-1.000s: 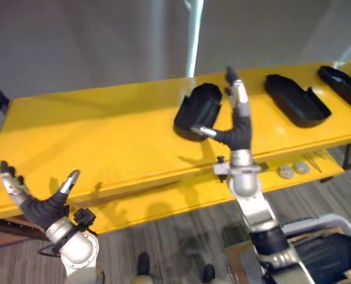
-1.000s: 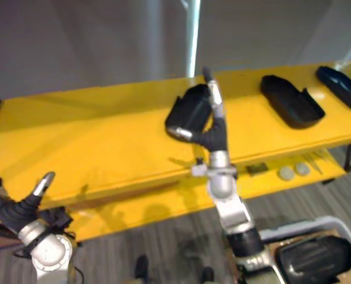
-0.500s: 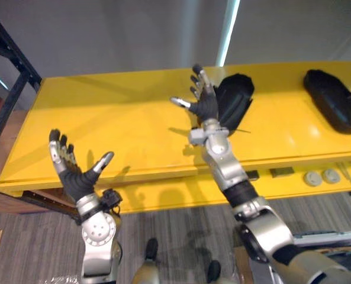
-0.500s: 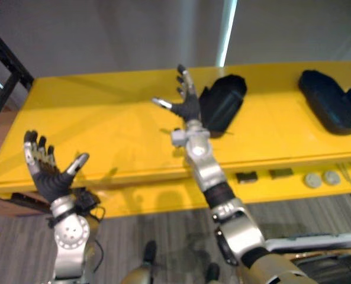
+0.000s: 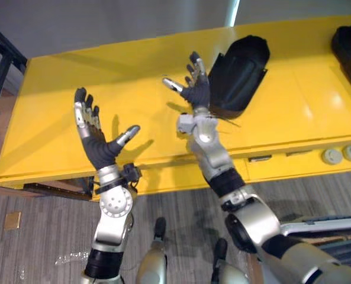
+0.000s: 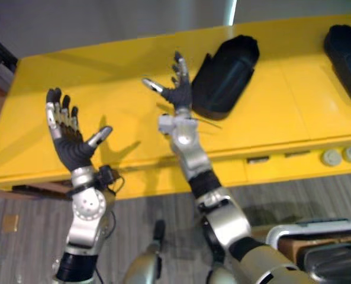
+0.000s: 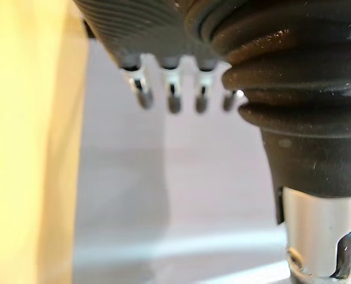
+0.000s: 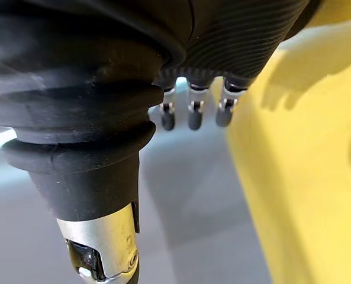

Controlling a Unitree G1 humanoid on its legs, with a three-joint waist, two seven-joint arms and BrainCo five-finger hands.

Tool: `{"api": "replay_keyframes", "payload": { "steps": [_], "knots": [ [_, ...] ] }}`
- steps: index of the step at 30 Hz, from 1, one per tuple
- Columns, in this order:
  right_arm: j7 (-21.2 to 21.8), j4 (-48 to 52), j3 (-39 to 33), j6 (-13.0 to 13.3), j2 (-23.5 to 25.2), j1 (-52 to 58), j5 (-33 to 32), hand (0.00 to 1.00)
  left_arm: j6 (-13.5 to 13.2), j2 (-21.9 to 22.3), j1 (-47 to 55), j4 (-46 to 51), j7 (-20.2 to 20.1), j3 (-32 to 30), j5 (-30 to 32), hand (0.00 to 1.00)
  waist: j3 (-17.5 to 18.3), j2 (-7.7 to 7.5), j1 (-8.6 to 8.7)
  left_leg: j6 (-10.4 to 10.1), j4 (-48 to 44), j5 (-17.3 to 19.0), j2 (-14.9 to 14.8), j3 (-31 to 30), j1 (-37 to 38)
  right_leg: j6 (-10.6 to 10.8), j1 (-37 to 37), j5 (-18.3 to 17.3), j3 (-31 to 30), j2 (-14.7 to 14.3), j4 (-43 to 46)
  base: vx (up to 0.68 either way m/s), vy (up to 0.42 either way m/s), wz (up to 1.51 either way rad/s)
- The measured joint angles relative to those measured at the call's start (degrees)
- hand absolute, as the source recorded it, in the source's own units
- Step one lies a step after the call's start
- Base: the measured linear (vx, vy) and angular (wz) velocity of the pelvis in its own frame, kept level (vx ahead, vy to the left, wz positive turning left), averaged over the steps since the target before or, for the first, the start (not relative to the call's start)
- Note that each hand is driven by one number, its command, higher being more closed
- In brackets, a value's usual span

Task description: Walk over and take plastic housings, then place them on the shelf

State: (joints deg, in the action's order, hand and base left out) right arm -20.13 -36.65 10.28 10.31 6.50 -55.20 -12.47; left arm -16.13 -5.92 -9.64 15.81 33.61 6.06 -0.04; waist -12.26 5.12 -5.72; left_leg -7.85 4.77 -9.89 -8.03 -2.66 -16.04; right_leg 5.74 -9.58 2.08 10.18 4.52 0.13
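Black plastic housing [image 5: 241, 74] lying by counter [image 5: 57, 100] far edge | right hand [image 5: 196, 93] hovering just beside it, left hand [image 5: 99, 148] hanging raised near front edge, both fingers spread, empty | probably light, rigid, slick: aiming grip at rim walls

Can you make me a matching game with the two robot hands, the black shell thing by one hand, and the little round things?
1. left robot hand
2. right robot hand
3. black housing
4. round discs

A. lying on the yellow table top
B. on the lower ledge in front of the table top
C. open, raised right beside the housing
D. open, raised well apart from the housing

Pairs: 1-D, 2-C, 3-A, 4-B
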Motion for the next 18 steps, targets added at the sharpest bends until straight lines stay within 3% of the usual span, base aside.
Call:
{"api": "replay_keyframes", "payload": {
  "steps": [7,18],
  "knots": [
    [-1.1,-1.1,1.0,-0.7,0.5,0.6,0.3,0.00,0.1,0.0,0.0,0.0,0.0,1.6,0.0,0.00,-1.2,2.23,-0.19,0.0,0.0,0.0,-0.5,0.3,-0.1,-0.1,-0.4,0.1,-0.7,-0.4,0.3,0.00,-0.010,-0.02],
    [-4.0,-3.2,0.0,-1.3,1.2,1.3,4.5,0.00,1.4,0.0,0.1,0.0,0.2,1.8,0.0,0.00,-1.7,3.22,-0.23,-0.1,0.0,0.1,-0.5,0.3,-0.1,-0.2,-0.4,0.0,-0.8,-0.5,0.3,0.00,0.000,0.00]
  ]
}}
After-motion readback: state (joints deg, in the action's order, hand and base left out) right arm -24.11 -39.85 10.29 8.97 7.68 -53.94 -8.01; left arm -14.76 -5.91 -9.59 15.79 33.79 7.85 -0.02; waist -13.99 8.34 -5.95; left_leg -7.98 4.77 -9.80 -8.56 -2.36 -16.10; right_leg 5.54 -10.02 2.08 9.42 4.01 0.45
